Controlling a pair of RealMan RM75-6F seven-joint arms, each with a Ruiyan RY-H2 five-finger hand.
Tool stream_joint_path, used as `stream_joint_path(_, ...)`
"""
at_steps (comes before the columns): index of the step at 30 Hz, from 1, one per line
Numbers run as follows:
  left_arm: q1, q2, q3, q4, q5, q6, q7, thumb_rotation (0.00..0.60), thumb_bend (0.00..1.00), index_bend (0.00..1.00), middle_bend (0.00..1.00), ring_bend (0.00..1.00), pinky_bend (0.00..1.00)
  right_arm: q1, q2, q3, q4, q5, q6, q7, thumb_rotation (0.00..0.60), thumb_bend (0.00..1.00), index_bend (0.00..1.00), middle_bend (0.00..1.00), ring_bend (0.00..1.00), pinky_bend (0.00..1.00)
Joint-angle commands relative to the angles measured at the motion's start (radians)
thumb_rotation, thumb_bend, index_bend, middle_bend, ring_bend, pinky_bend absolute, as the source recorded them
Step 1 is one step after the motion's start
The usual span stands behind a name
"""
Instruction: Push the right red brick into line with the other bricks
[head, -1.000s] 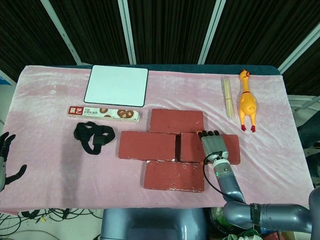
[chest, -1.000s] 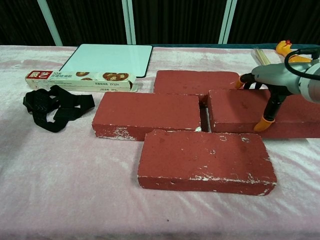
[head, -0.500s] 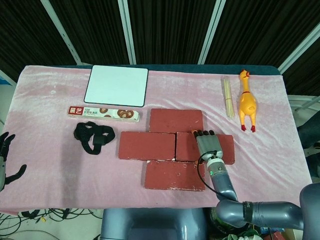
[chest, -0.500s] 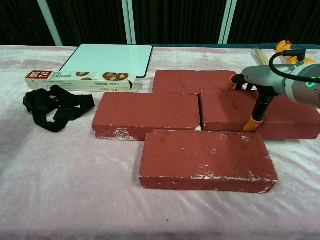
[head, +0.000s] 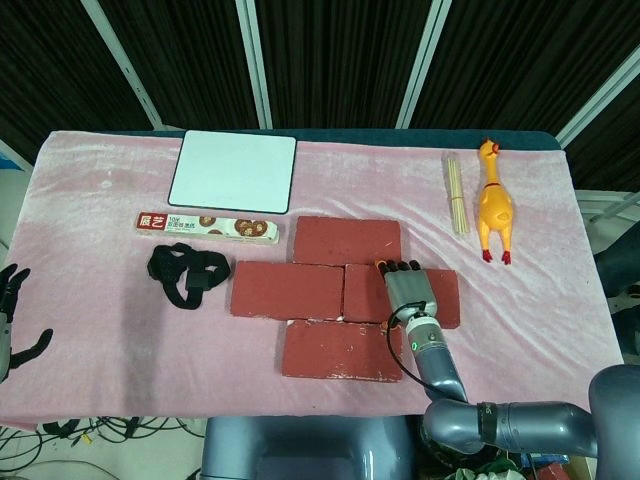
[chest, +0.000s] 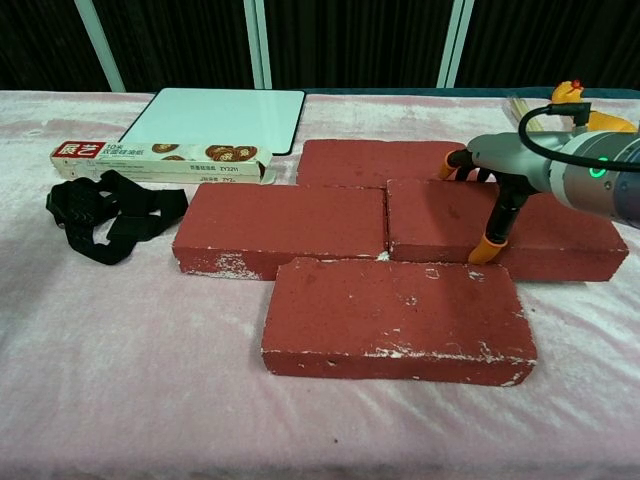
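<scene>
Several red bricks lie together on the pink cloth. The right red brick (head: 362, 296) (chest: 560, 235) now touches the left middle brick (head: 287, 290) (chest: 280, 222) end to end. A far brick (head: 345, 240) (chest: 365, 162) lies behind them and a near brick (head: 340, 350) (chest: 395, 320) in front. My right hand (head: 408, 290) (chest: 505, 180) straddles the right brick, fingers stretched forward with orange tips touching it, holding it between thumb and fingers. My left hand (head: 10, 318) hangs off the table's left edge, fingers spread and empty.
A white board (head: 234, 171) lies at the back left, with a biscuit box (head: 207, 227) in front of it and a black strap (head: 187, 274) beside the bricks. Wooden sticks (head: 455, 192) and a yellow rubber chicken (head: 494, 203) lie at the back right.
My right hand has slid the right brick leftward, closing the gap to the left middle brick. The other bricks have been nudged slightly left too. The left hand has not moved.
</scene>
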Motion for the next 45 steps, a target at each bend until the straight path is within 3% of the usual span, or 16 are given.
stream_joint_path(1, 0.0, 0.0, 0.0, 0.0, 0.0, 0.0, 0.001, 0.6, 0.25, 0.1, 0.06, 0.0, 0.0, 0.0, 0.003, -0.004, -0.003, -0.001, -0.003, -0.002, 0.6, 0.02, 0.14, 0.17, 0.22, 0.1)
stream_joint_path(4, 0.0, 0.0, 0.001, 0.0, 0.0, 0.0, 0.003, 0.6, 0.25, 0.1, 0.06, 0.0, 0.0, -0.001, 0.007, -0.006, -0.004, -0.009, -0.006, 0.0, 0.6, 0.0, 0.1, 0.08, 0.14, 0.1)
stream_joint_path(11, 0.001, -0.001, 0.0, -0.001, -0.002, 0.001, 0.006, 0.6, 0.25, 0.1, 0.06, 0.0, 0.0, -0.001, 0.014, -0.01, -0.012, -0.01, -0.022, 0.004, 0.6, 0.0, 0.02, 0.0, 0.1, 0.1)
stream_joint_path(26, 0.001, -0.001, -0.002, 0.0, -0.005, 0.003, 0.008, 0.6, 0.25, 0.1, 0.06, 0.0, 0.0, 0.002, 0.032, 0.013, -0.038, -0.009, -0.02, 0.032, 0.6, 0.0, 0.0, 0.0, 0.08, 0.1)
stream_joint_path(31, 0.002, -0.002, -0.002, 0.001, -0.003, 0.006, 0.007, 0.6, 0.25, 0.1, 0.06, 0.0, 0.0, -0.015, 0.082, 0.036, -0.07, -0.059, 0.005, 0.073, 0.6, 0.0, 0.0, 0.0, 0.07, 0.1)
stream_joint_path(35, 0.003, -0.002, -0.001, 0.001, 0.0, 0.008, 0.007, 0.6, 0.25, 0.1, 0.06, 0.0, 0.0, -0.05, 0.135, 0.035, -0.074, -0.164, 0.057, 0.117, 0.6, 0.0, 0.0, 0.0, 0.07, 0.1)
stream_joint_path(38, 0.003, -0.002, -0.001, -0.001, 0.003, 0.01, 0.007, 0.6, 0.25, 0.1, 0.06, 0.0, 0.0, -0.113, 0.196, -0.021, -0.059, -0.345, 0.13, 0.163, 0.6, 0.0, 0.0, 0.0, 0.07, 0.1)
stream_joint_path(42, 0.003, 0.0, 0.001, -0.008, 0.01, 0.013, 0.01, 0.6, 0.25, 0.1, 0.06, 0.0, 0.0, -0.264, 0.246, -0.191, 0.018, -0.685, 0.34, 0.207, 0.6, 0.0, 0.0, 0.0, 0.05, 0.1)
stream_joint_path(45, 0.003, 0.003, 0.002, -0.016, 0.013, 0.014, 0.01, 0.6, 0.25, 0.1, 0.05, 0.0, 0.0, -0.371, 0.236, -0.29, 0.104, -0.836, 0.467, 0.228, 0.6, 0.0, 0.0, 0.0, 0.05, 0.1)
